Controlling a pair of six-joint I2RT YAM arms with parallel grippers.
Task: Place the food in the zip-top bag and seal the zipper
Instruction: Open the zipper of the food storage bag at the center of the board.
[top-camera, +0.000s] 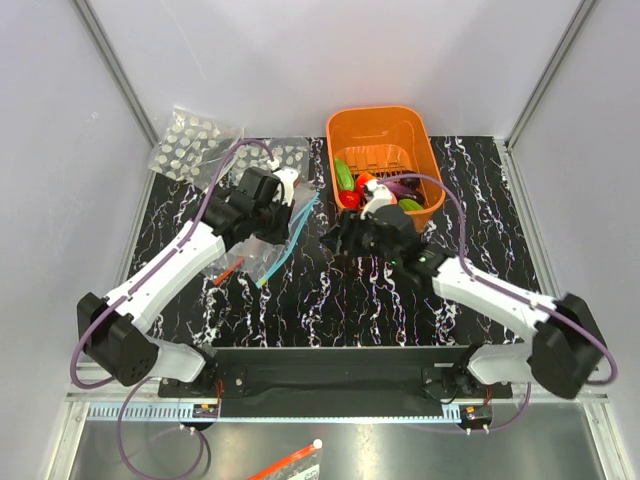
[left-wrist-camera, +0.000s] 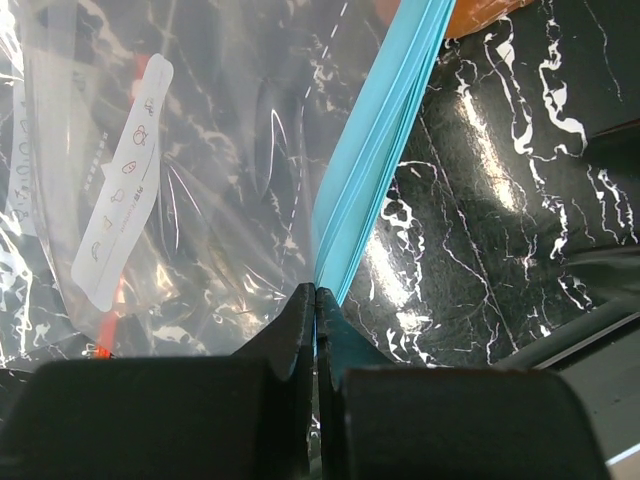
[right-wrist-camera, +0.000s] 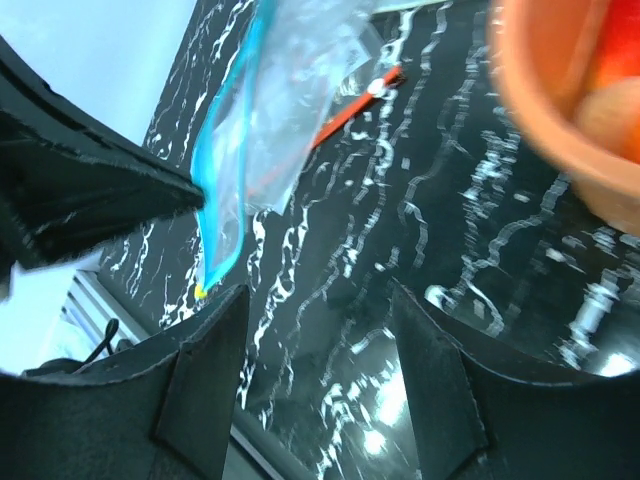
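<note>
Progress: early. No food (top-camera: 344, 176) is in the zip-top bag (top-camera: 268, 245); every piece I can see sits in the orange basket (top-camera: 378, 113) at the far edge of the surface (top-camera: 330, 300), right of centre.

The bag lies left of centre, about midway between the near and far edges. Its zipper (left-wrist-camera: 385, 130) is pinched by the left hand (left-wrist-camera: 316, 300), fingers pressed together on the teal strip. Whether the mouth is parted I cannot tell; the clear film hides it.

The right hand (right-wrist-camera: 315, 295) hovers between bag and basket, fingers apart, holding nothing.

Left to do: all the loading, then the seal.

The surface is black with white marble veining. A second clear bag (top-camera: 228, 270) with a red strip lies partly under the first. The dotted packets (top-camera: 195, 140) sit at the far-left corner.

Room: pale plain walls (top-camera: 300, 50), aluminium posts (top-camera: 110, 60) at the far corners
</note>
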